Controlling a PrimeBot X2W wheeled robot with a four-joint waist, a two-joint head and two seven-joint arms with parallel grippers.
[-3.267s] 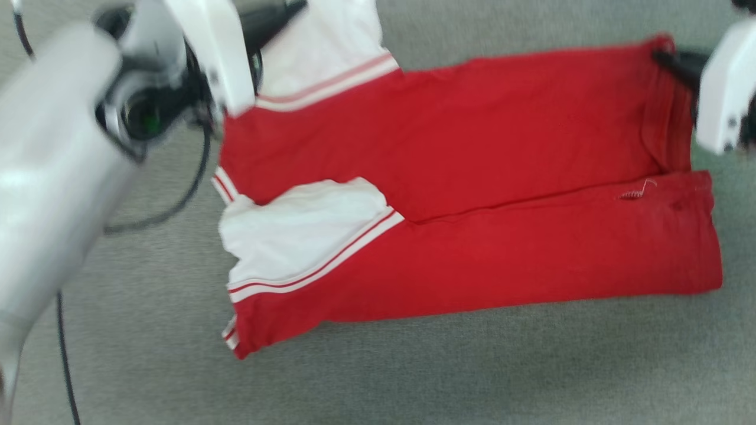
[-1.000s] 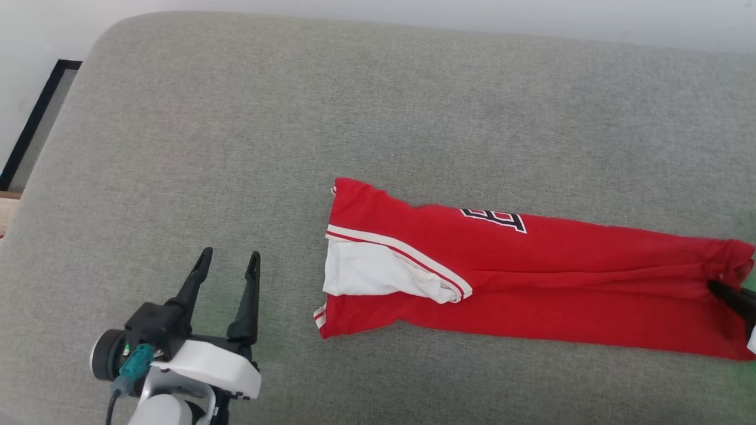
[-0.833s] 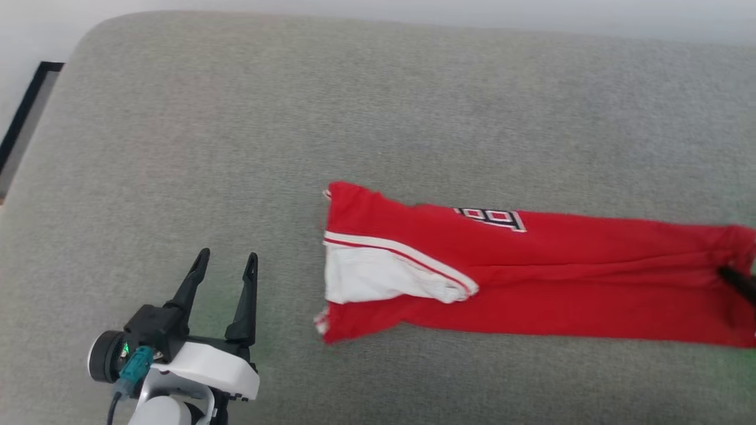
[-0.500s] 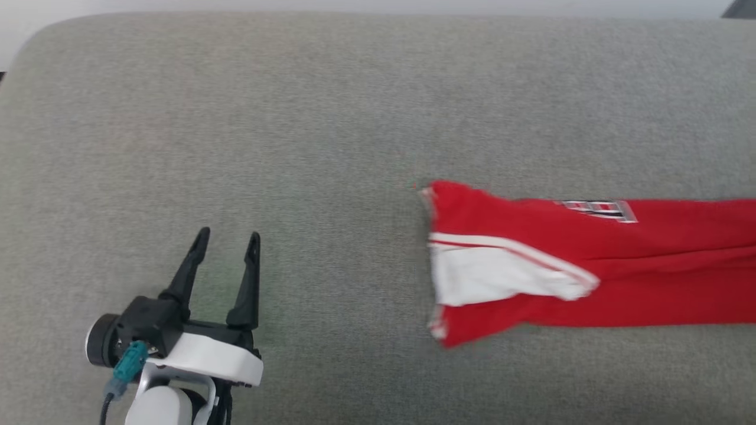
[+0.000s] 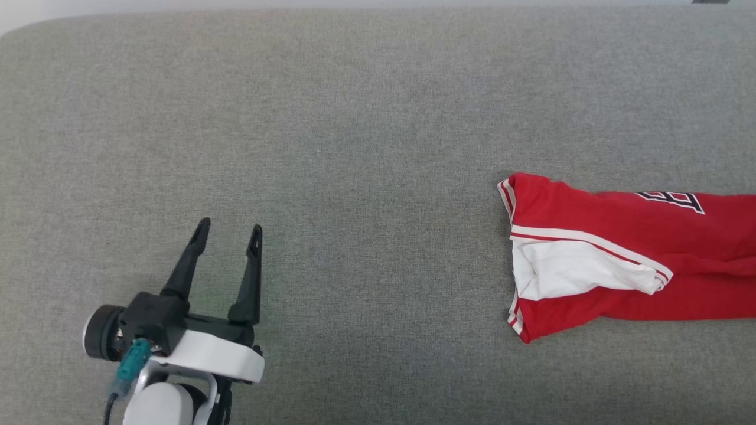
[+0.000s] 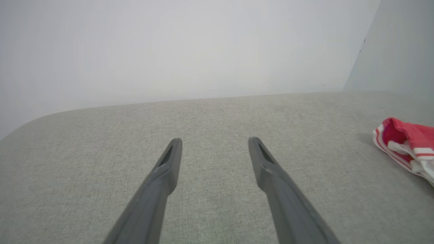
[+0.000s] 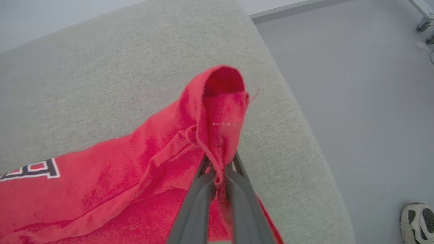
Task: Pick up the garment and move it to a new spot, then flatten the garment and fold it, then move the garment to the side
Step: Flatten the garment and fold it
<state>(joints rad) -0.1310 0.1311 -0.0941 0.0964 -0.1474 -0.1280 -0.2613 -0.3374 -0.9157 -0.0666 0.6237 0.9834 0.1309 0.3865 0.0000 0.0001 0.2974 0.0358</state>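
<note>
Two tools are showing: the left tool [image 5: 230,225] is hovering over the grey surface [image 5: 366,147] with its fingers spread apart, well away from the one red garment [image 5: 590,218]. The right tool [image 7: 219,162] is clamping that garment's hem. The garment is lying stretched along the surface's right side, one white sleeve showing.

- On the red garment [image 5: 596,221] we find one black, white-outlined character [image 5: 671,201], half hidden by a fold.
- We read it as perhaps a "B" or an "8"; the right wrist view crops it too.
</note>
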